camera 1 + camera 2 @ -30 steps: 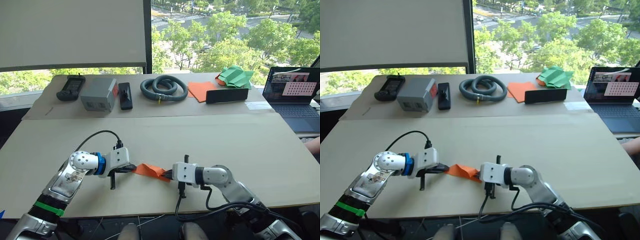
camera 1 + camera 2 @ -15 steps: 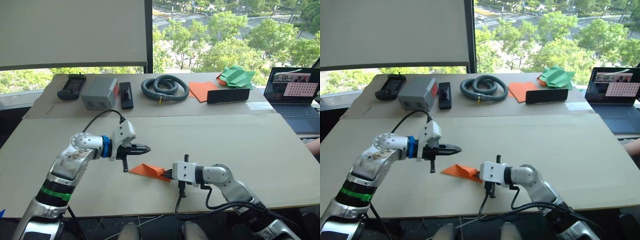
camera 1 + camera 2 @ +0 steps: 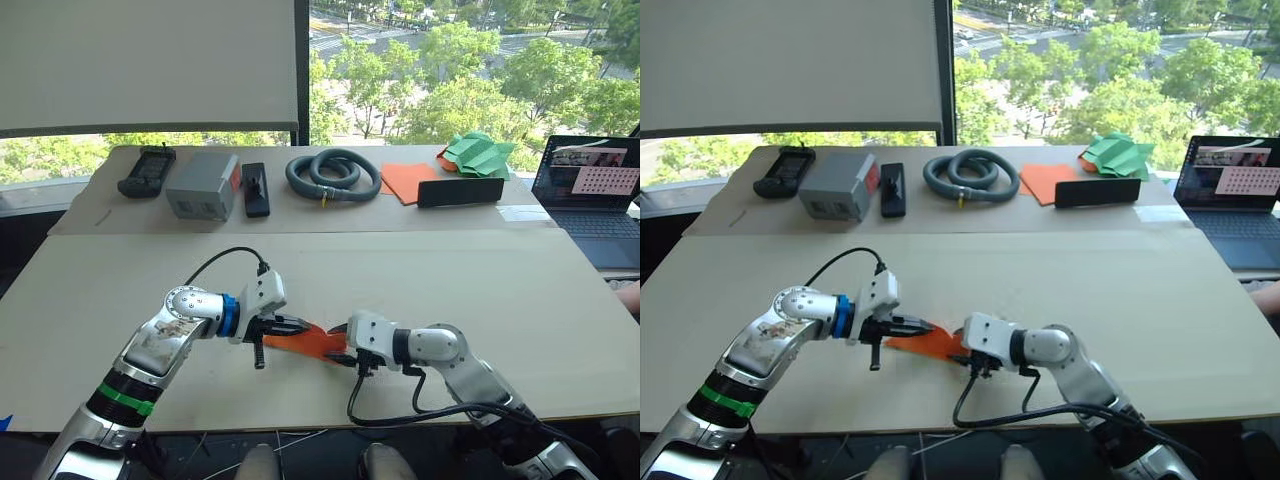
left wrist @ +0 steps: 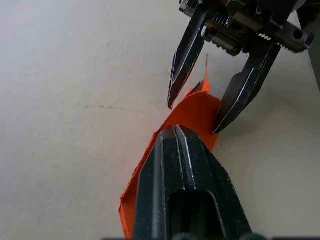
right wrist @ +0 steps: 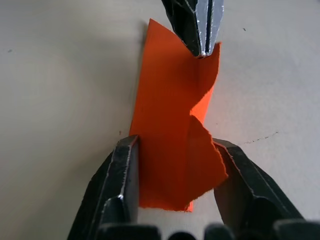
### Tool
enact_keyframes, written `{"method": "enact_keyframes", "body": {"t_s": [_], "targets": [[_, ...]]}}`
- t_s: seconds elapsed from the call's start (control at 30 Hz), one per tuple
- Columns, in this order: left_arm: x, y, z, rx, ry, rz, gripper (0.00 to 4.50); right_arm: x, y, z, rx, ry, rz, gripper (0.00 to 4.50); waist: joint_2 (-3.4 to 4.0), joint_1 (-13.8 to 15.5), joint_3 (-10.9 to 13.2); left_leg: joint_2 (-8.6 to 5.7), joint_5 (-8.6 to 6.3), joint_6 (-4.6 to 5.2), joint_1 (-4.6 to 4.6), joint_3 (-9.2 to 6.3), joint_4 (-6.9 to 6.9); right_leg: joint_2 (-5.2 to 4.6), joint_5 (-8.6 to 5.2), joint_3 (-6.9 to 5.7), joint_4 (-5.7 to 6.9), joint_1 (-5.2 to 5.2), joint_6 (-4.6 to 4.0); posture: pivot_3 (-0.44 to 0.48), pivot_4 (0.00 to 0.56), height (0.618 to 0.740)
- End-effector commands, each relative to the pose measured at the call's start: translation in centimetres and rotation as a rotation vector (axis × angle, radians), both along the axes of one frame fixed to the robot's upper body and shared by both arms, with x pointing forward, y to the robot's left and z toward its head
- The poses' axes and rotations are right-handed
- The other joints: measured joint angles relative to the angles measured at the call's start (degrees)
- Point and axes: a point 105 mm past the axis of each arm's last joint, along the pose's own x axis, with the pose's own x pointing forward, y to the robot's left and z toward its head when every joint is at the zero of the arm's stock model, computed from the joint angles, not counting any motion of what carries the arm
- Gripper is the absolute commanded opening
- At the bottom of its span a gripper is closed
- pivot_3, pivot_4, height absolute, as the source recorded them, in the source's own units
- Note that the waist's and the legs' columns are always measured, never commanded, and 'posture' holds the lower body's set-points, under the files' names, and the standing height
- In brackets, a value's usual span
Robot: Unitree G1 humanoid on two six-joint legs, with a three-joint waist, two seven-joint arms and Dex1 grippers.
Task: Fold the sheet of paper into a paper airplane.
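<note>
Paper first: the sheet of paper (image 3: 308,343), orange and folded into a narrow strip, lies on the desk (image 3: 420,275) close to its near edge, about midway along it. We find it directly between the two tools. The left tool (image 3: 298,326) has its two black fingers pressed together, tips down on the strip's left end; we cannot tell whether they pinch a layer or merely press on it. The right tool (image 5: 175,195) stands open, one finger on each long side of the strip's right end, straddling it without clamping. A loose flap of the paper curls up between those fingers. Along the desk's far edge we note a coiled grey hose (image 3: 333,175), a flat orange sheet (image 3: 408,180) and a green folded paper pile (image 3: 476,153).
</note>
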Motion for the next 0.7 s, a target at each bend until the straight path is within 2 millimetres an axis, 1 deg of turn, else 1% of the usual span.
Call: {"method": "enact_keyframes", "body": {"t_s": [0.03,0.17,0.23,0.3,0.43,0.6,0.7], "targets": [[-0.2,0.0,-0.5,0.019,-0.002,-0.022,0.0,-0.2,0.0,2.7,0.068,-0.001,-0.003,3.19,0.0,0.1,0.0,0.0,0.0,0.0,-0.03,0.0,0.0,0.0,0.0,0.0,0.0,0.0,0.0,0.0,0.15,0.704],[-0.3,-0.2,-1.3,0.03,0.008,-0.035,0.0,-0.2,0.1,4.1,0.123,0.02,-0.026,3.19,-0.01,0.24,0.01,0.0,0.0,0.0,-0.04,0.0,0.01,0.0,0.0,0.0,-0.01,-0.03,0.0,0.0,0.15,0.704],[-0.4,-0.5,-1.5,0.029,0.009,-0.04,0.0,-0.3,0.1,4.1,0.121,0.026,-0.034,3.19,0.0,0.4,0.01,0.0,-0.05,-0.09,-0.03,0.0,0.0,-0.01,0.0,-0.01,-0.02,-0.03,0.0,0.0,0.15,0.704],[-0.3,-0.6,-1.2,0.02,0.007,-0.042,0.0,-0.2,0.1,3.1,0.078,0.029,-0.044,3.19,-0.01,0.52,0.01,0.0,-0.07,-0.11,-0.04,0.0,0.01,-0.02,0.0,-0.01,-0.04,-0.03,0.0,0.0,0.15,0.704],[-0.1,-0.3,-0.9,0.022,-0.003,-0.034,0.0,0.0,0.5,1.8,0.054,0.045,-0.069,3.19,0.0,0.55,0.01,0.0,-0.07,-0.11,-0.04,0.01,0.01,-0.01,0.0,-0.01,-0.04,-0.05,0.0,0.0,0.15,0.704],[-0.2,0.4,-0.9,0.036,0.0,-0.023,0.0,0.8,0.8,1.5,0.073,0.05,-0.112,3.19,0.0,0.53,0.01,0.0,-0.01,-0.01,-0.05,0.01,0.0,-0.01,0.0,-0.01,-0.02,-0.06,0.0,0.0,0.15,0.704],[-0.3,0.8,-1.0,0.043,0.005,-0.012,0.0,1.0,0.9,1.7,0.089,0.045,-0.125,2.41,0.01,0.54,0.01,0.0,-0.01,-0.02,-0.05,0.01,0.0,-0.01,0.0,-0.01,-0.02,-0.06,0.0,0.0,0.15,0.704]]}}
